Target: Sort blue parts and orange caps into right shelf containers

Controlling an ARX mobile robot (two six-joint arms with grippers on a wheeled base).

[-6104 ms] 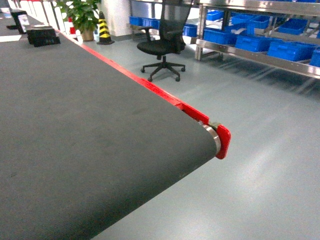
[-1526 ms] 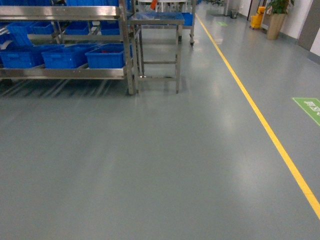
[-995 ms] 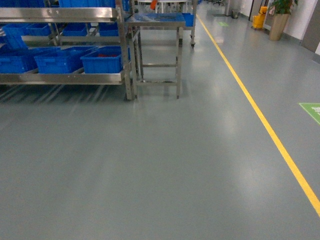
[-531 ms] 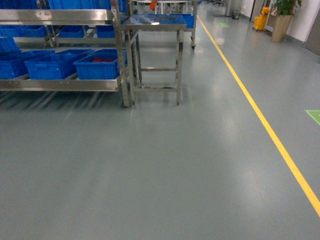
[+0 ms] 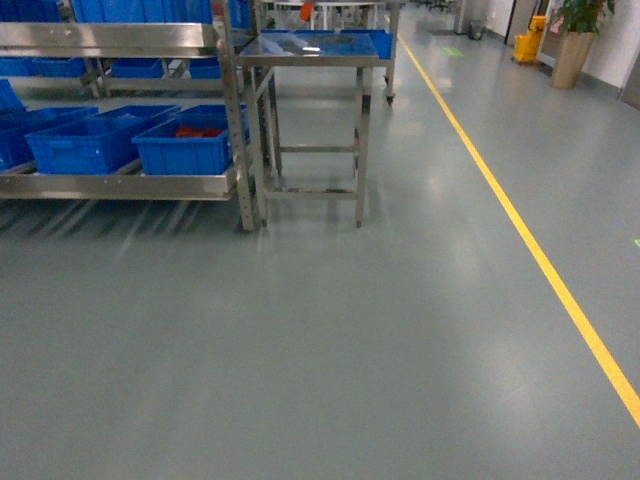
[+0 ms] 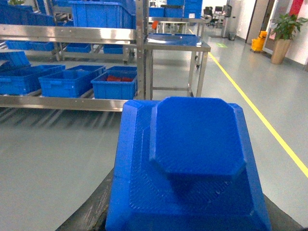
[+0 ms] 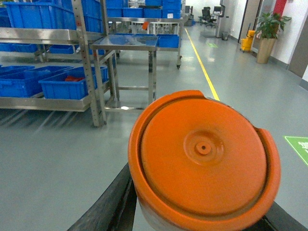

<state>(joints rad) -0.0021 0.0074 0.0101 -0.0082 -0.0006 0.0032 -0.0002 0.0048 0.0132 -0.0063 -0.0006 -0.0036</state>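
In the left wrist view a blue part, a faceted block with a raised octagonal top, fills the foreground. My left gripper is shut on it, with dark fingers showing at its sides. The right wrist view is filled by an orange cap, its round face towards the camera. My right gripper is shut on it, one finger showing at lower left. The steel shelf stands at the far left with blue crates; one crate holds orange-red pieces. Neither gripper shows in the head view.
A small steel table stands just right of the shelf's end post. A yellow floor line runs along the right side over grey floor. A potted plant and a yellow bucket stand far back right.
The head view has swung from the conveyor belt to the shelf aisle. Over the last second the shelf and steel table have come nearer and lower in view.
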